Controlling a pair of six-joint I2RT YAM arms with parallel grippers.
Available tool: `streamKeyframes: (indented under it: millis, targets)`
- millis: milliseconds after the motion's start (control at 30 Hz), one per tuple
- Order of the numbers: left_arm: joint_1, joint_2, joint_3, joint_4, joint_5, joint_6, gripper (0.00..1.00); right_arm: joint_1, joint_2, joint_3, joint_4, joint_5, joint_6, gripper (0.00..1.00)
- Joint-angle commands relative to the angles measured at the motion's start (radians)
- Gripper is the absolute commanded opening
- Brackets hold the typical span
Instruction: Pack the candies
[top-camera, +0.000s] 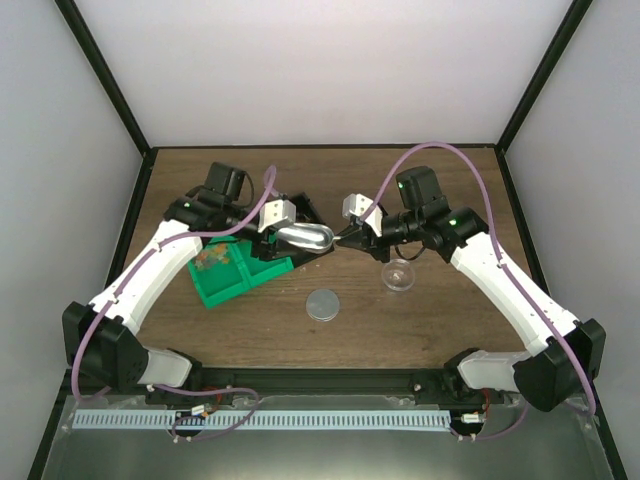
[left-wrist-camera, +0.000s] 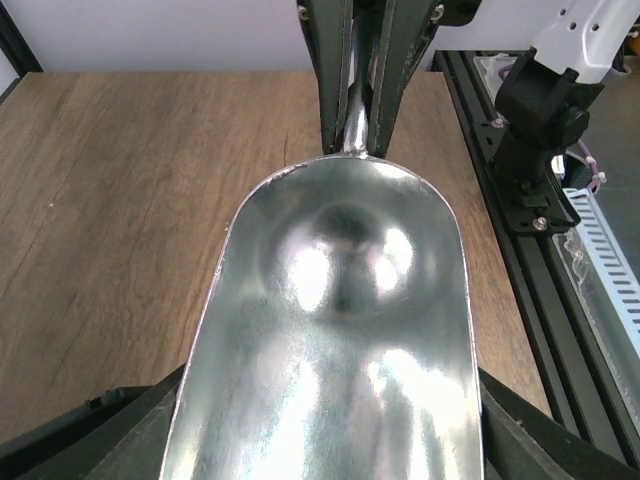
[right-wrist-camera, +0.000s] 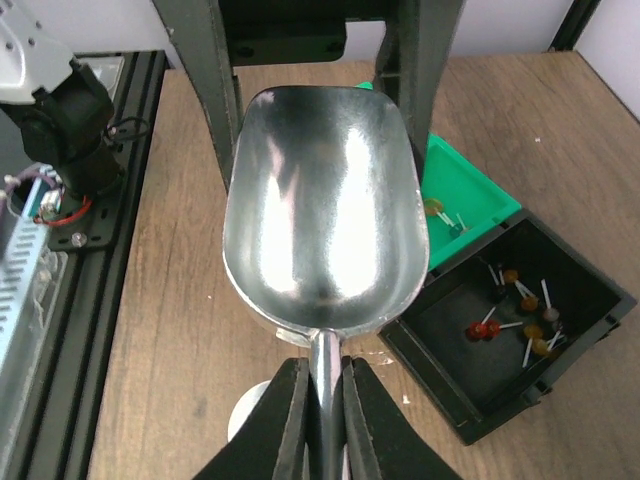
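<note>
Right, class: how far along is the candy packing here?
Done: nothing packed; the clear cup looks empty, with the grey lid off it. In hand: the right pincer grips the handle of the empty scoop; the left pincer flanks its bowl. Remaining: candies lie in the green tray and black tray.

The table (top-camera: 420, 330) is viewed from above and behind by the top external camera. The silver scoop (top-camera: 305, 238), shared by all views, is framed at close range by both wrist cameras from opposite ends, the right gripper (right-wrist-camera: 322, 385) being seen at lower centre of its own view.
</note>
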Motion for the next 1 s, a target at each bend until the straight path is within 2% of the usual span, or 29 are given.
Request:
streamKeyframes:
  millis: [0, 133, 300, 400, 567, 733, 867, 967]
  targets:
    - [0.003, -0.011, -0.012, 0.041, 0.014, 0.010, 0.64, -0.001, -0.011, 0.008, -0.008, -0.028, 0.006, 0.03]
    - [0.031, -0.012, -0.024, 0.147, -0.103, -0.164, 0.91, -0.004, -0.012, 0.004, 0.006, 0.048, 0.069, 0.01]
    - [0.176, 0.034, -0.007, 0.230, -0.221, -0.343, 0.99, -0.010, -0.029, -0.061, 0.108, 0.284, 0.294, 0.01]
    - [0.243, 0.097, 0.005, 0.253, -0.359, -0.402, 0.97, -0.008, -0.021, -0.081, 0.142, 0.375, 0.371, 0.01]
    - [0.291, 0.228, 0.024, 0.200, -0.571, -0.324, 0.91, -0.004, -0.011, -0.124, 0.168, 0.388, 0.463, 0.01]
    - [0.349, 0.319, 0.029, 0.146, -0.592, -0.236, 0.84, 0.008, 0.068, -0.097, 0.120, 0.449, 0.543, 0.01]
    - [0.354, 0.382, 0.027, 0.116, -0.613, -0.144, 0.78, 0.010, 0.115, -0.080, 0.100, 0.442, 0.538, 0.01]
    - [0.354, 0.425, 0.034, 0.149, -0.639, -0.158, 0.74, 0.029, 0.139, -0.064, 0.088, 0.456, 0.525, 0.01]
